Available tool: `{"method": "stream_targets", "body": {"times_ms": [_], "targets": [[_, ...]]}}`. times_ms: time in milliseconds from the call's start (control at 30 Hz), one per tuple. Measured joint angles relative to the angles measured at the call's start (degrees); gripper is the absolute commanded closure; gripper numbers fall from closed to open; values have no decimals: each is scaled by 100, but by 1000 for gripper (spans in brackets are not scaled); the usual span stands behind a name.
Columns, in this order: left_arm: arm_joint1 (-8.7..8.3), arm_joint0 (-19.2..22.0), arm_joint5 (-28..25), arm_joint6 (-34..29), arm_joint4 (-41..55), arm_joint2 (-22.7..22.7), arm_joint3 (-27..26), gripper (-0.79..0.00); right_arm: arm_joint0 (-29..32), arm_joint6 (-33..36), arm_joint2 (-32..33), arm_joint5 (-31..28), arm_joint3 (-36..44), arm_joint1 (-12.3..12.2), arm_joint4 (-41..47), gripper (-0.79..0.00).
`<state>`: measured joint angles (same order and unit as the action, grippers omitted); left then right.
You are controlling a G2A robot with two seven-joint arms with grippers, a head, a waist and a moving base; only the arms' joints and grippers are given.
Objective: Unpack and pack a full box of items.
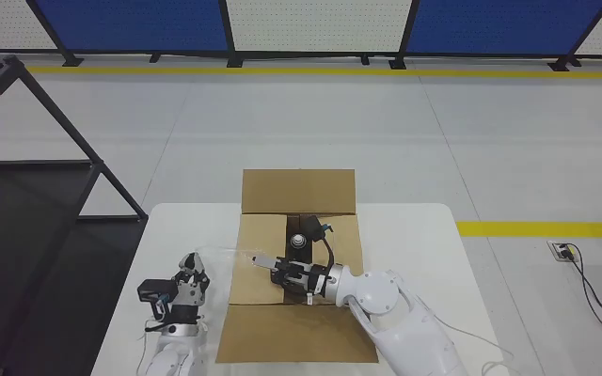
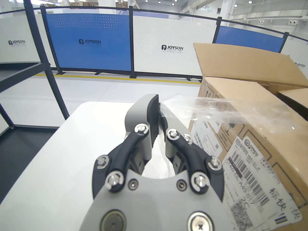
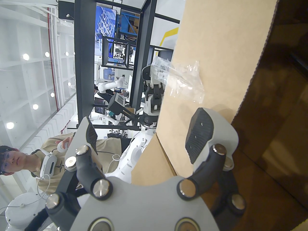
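The left claw [image 2: 158,111] pinches a clear bag [image 2: 204,111] just beside the box [image 2: 252,92], draped on its open flap. The right claw [image 3: 144,131] hangs wide open over the box. Unpacking looks barely begun.

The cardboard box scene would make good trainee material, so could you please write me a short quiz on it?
1. True or false: the right arm's jaws stand open at the cardboard box.
2. What do the left arm's jaws grip? A: a clear plastic film. B: a bottle. C: nothing.
3. Fill in: the box stands on a white ___.
Key: 1 true; 2 A; 3 table.
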<state>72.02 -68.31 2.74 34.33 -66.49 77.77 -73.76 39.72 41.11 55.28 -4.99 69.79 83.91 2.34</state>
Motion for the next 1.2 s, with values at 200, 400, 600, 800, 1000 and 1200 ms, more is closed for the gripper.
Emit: {"method": "stream_targets", "body": {"times_ms": [200,400,600,800,1000,1200], "targets": [[21,-192,69,103,138,119,-233,0,-8,17,-4,12,-13,5,-7,-785],[49,-341,95,247,249,195,-402,0,-22,32,-22,0,-30,14,-14,-785],[78,-472,98,415,359,276,-541,0,-28,39,-33,-7,-36,21,-23,-785],[104,-536,133,478,448,364,-601,0,-5,28,-24,6,6,20,-50,-785],[128,-577,118,532,505,442,-622,0,12,34,-21,20,44,19,-74,-785],[154,-641,47,633,617,516,-692,0,18,38,-21,48,67,20,-95,-785]]}}
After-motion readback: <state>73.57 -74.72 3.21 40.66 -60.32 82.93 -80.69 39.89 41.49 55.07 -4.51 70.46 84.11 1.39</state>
